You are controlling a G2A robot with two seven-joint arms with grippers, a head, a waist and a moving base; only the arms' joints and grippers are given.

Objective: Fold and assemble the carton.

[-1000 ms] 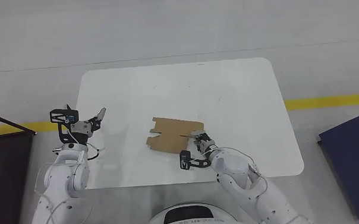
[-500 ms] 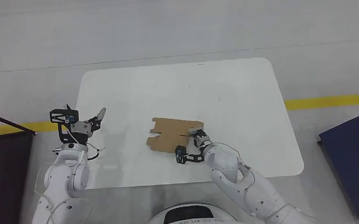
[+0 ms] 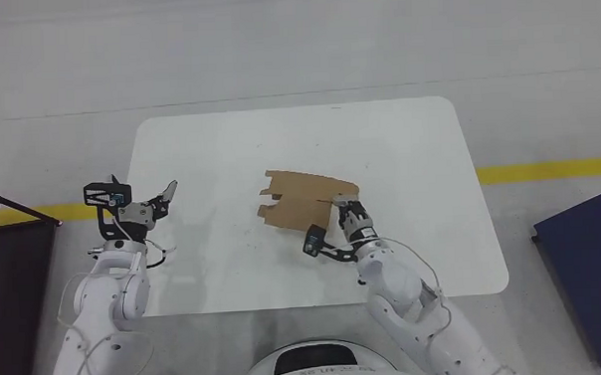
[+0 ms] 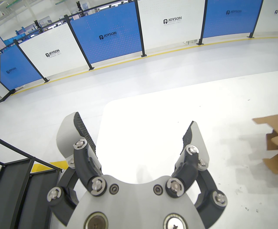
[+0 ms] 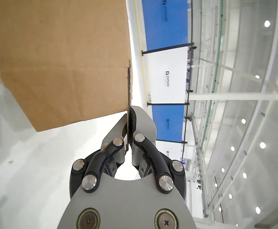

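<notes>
Two-fingered right hand (image 5: 130,118) clamped on carton (image 3: 299,199) edge, the carton stretching ahead of it over surface (image 3: 399,154). Left hand (image 4: 133,122) spread wide, carton well off to its side.

The flat brown cardboard carton (image 3: 299,201) (image 4: 271,138) (image 5: 65,65) sat about the middle of the white rounded table (image 3: 379,145), slightly toward the robot's side. The right gripper (image 3: 339,204) (image 5: 129,118) was at the carton's right near corner, clamped on its edge. The left gripper (image 3: 143,185) (image 4: 132,128) was at the table's left edge, well apart from the carton. A dark metal rack (image 3: 9,262) stood on the floor left of the table.
</notes>
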